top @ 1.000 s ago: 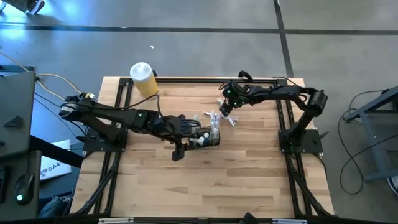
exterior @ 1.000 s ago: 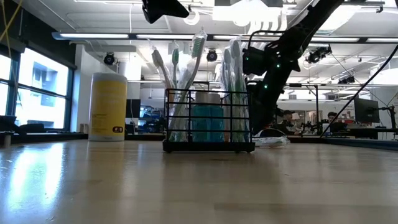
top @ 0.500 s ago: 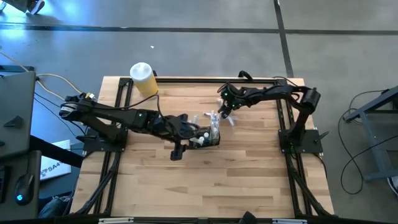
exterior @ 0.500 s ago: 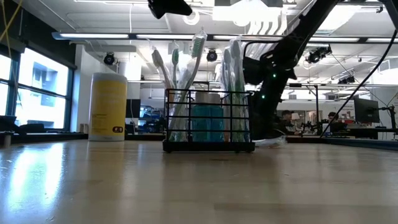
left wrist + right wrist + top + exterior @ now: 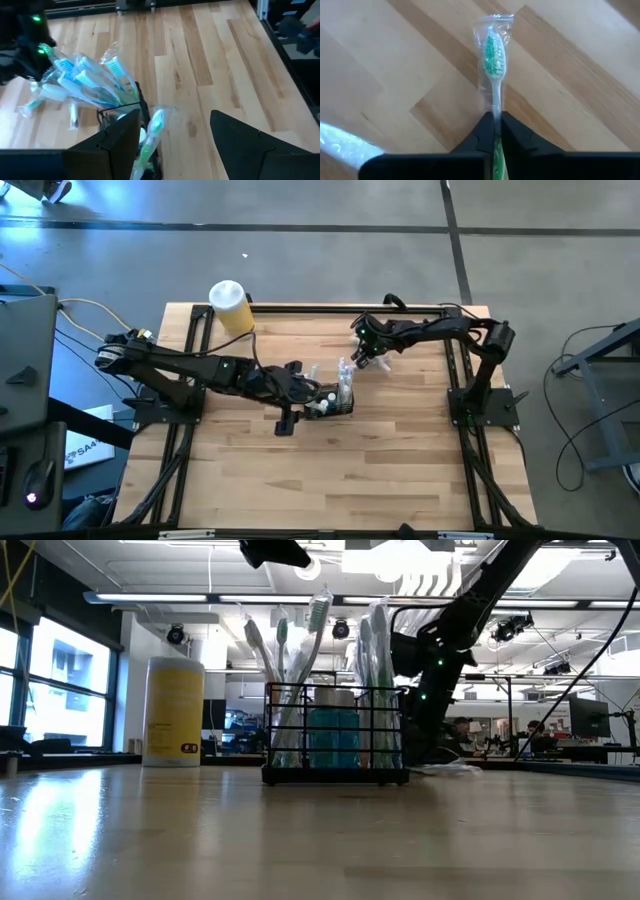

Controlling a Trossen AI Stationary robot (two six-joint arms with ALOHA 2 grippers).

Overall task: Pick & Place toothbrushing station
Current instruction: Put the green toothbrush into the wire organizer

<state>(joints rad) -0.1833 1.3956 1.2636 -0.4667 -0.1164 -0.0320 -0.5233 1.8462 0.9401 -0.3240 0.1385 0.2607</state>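
Note:
The toothbrushing station, a black wire-grid caddy (image 5: pixel 338 406) with several wrapped toothbrushes standing in it, rests on its base mid-table; it also shows in the low view (image 5: pixel 335 745) and the left wrist view (image 5: pixel 120 111). My left gripper (image 5: pixel 172 142) is open and empty, up above the caddy's left side (image 5: pixel 308 388). My right gripper (image 5: pixel 495 116) is shut on a wrapped green toothbrush (image 5: pixel 494 55), low over the table right of and beyond the caddy (image 5: pixel 366 360). My right gripper pinches the toothbrush's thin neck (image 5: pixel 495 107), just below the head, between its two fingertips. The clear wrapper is caught in the pinch with it. The brush runs straight out ahead of the fingers, its bristled head past them, low over the wood; whether it touches the table I cannot tell.
A yellow cylinder with a white lid (image 5: pixel 230 307) stands at the table's far left corner. Black frame rails (image 5: pixel 300 308) run along the far and side edges. Bare wood lies on the near half of the table (image 5: pixel 330 470).
My right arm has come down toward the table beside the caddy, its elbow folding in toward the table's left. The caddy and my left gripper have stayed where they were.

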